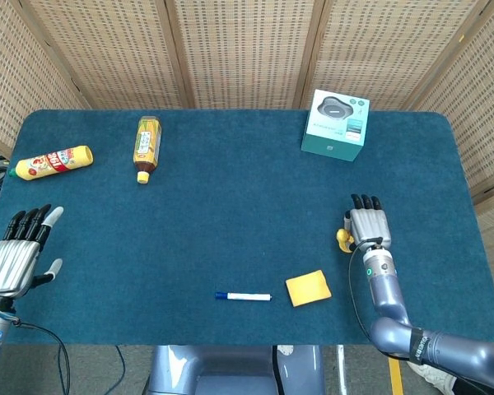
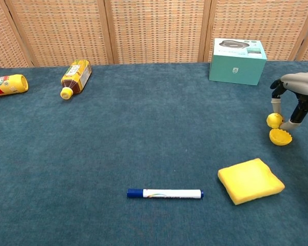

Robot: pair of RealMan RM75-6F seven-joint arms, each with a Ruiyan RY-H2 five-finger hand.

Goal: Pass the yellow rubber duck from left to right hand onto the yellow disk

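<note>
Right hand (image 2: pixel 297 100) pinching yellow rubber duck (image 2: pixel 278 128) at table's right edge, fingers pointing down. Left hand (image 1: pixel 20 247) resting released, far left. Yellow disk not visible; yellow sponge (image 2: pixel 250 180) lying nearby. Advising confirming target before lowering, keeping duck upright, releasing gently.

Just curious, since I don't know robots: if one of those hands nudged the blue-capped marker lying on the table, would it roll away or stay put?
The marker looks round-barrelled and lies flat, so a sideways nudge would probably roll it. The carpet-like table cover would likely slow it soon. It looks stiff and light, probably easy to push.
</note>
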